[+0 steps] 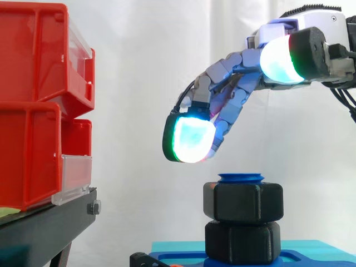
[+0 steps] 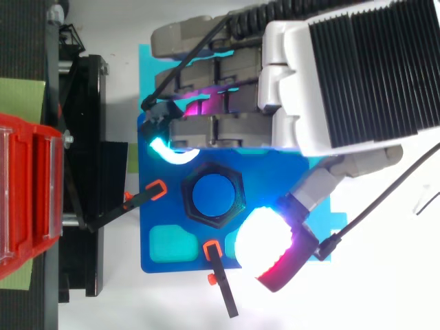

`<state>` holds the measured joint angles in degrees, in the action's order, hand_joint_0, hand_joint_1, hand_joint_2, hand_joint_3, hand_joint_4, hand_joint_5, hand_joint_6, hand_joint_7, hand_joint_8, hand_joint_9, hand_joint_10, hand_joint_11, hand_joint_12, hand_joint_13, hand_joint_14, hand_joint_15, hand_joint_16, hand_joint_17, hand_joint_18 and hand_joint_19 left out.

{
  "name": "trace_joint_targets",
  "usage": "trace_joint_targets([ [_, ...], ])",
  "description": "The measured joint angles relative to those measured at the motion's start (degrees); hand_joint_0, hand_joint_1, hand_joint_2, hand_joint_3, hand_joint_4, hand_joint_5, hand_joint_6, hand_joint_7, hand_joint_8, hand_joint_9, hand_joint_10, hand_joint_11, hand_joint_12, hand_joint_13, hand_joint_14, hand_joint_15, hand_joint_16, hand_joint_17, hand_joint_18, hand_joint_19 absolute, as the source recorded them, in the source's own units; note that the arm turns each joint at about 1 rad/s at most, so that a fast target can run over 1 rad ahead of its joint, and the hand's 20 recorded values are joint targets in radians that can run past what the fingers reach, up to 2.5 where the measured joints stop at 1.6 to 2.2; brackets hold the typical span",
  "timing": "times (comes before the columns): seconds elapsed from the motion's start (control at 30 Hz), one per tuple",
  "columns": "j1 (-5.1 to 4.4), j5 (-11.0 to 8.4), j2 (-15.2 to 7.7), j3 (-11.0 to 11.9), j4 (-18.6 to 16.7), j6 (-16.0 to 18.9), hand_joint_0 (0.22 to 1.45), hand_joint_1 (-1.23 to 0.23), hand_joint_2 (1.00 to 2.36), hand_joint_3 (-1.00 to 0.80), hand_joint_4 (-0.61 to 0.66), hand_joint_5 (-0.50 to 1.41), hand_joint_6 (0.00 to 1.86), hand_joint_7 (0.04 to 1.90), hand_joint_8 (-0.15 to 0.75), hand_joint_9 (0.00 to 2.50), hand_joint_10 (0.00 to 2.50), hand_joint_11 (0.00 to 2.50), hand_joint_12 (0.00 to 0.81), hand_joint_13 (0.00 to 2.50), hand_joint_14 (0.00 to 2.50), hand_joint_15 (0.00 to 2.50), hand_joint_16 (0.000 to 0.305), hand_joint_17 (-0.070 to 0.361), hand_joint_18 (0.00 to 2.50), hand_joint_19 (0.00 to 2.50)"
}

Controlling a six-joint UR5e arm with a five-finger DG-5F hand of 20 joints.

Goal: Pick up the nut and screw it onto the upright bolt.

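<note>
Well apart from the nut stand red bins.

Robotics test lab, bench set-up: blue fixture plate on a teal base, staged before a plain white curtain that closes off the background. Left of the plate in the side view, red storage bins stacked on a black stand; at the plate's edges, black clamps with orange tips; above it, a robot hand with glowing fingertip pads.
</note>
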<state>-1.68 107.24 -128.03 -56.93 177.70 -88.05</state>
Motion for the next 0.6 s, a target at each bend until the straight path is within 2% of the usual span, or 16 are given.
trace_joint_targets([
  [0.3,-1.77,-1.19,0.0,-2.5,-2.8,0.9,0.47,0.03,1.0,-0.5,0.21,-0.11,0.5,0.65,0.239,0.7,0.0,0.0,0.311,0.43,0.0,0.0,0.034,0.078,0.09,0.0],
  [0.6,-2.48,-1.33,0.0,-4.4,-5.8,1.3,0.47,0.04,1.0,-0.5,0.21,-0.11,0.5,0.66,0.239,0.69,0.0,0.0,0.315,0.42,0.0,0.0,0.035,0.079,0.08,0.0],
])
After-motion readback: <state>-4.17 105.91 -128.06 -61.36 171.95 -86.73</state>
